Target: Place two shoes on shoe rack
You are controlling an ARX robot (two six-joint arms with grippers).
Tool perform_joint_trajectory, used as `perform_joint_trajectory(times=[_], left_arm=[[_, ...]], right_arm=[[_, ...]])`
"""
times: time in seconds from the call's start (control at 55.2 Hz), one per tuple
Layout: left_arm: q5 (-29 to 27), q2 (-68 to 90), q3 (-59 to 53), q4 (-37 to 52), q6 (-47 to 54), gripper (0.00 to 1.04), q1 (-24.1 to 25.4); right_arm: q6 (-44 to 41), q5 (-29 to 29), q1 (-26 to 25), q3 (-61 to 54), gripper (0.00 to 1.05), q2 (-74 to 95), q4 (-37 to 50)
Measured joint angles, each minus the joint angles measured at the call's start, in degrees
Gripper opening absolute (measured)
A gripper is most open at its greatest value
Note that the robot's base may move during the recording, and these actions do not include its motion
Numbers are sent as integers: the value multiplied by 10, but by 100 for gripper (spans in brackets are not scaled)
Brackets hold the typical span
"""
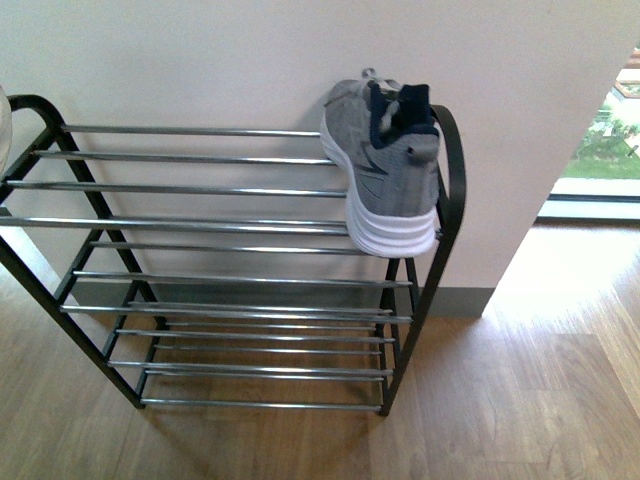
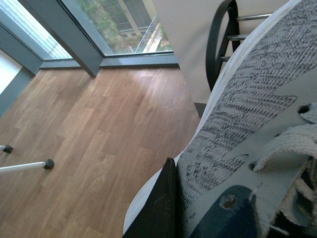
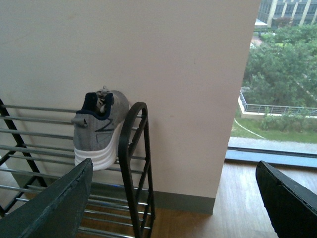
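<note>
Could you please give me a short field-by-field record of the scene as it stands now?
rack: black frame, chrome bars, standing on the wood floor against the wall
first shoe: on the top tier, right end, beside the arched side frame
second shoe: not on the rack, fills the left wrist view
left gripper: appears shut on second shoe, one finger visible
right gripper: open, empty, facing the rack's right end
task state: one shoe placed, one to go

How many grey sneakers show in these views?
2. One sneaker rests on the shoe rack, top tier, right end. The other sneaker fills the left wrist view, apparently gripped there.
</note>
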Motion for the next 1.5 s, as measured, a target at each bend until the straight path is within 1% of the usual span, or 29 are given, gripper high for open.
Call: perform_joint_trajectory(times=[0.253,0.507,0.543,0.579,0.633,0.67,0.688,0.778,0.851,0.959,1.032,1.195,1.267,1.394,1.502], left_arm=[[2,0,0,0,0,2,-2],[-9,-1,0,0,-2,2,1],[9,-2,-2,13,-17,2,3],[39,0,-2,22,-48,2,4],[68,9,4,21,-86,2,5],[101,28,18,14,-132,2,9],[105,35,23,14,-138,2,10],[170,120,89,19,-239,2,19],[204,235,191,30,-332,2,20],[209,345,295,14,-383,2,9],[213,415,360,-16,-409,2,-3],[219,527,461,-88,-436,2,-29],[233,570,506,-126,-444,2,-42],[246,638,591,-183,-441,2,-60],[257,690,668,-221,-416,2,-72]], right_arm=[[0,1,0,0,95,0,0],[0,-3,0,0,95,0,0],[0,-2,0,0,95,0,0],[0,-2,0,0,95,0,0],[0,-2,0,0,95,0,0],[0,-2,0,0,95,0,0],[0,-2,0,0,95,0,0],[0,-2,0,0,95,0,0],[0,-1,0,0,95,0,0],[0,-1,0,0,95,0,0],[0,-1,0,0,95,0,0],[0,-1,0,0,95,0,0],[0,-1,0,0,95,0,0],[0,-1,0,0,95,0,0],[0,-1,0,0,95,0,0]])
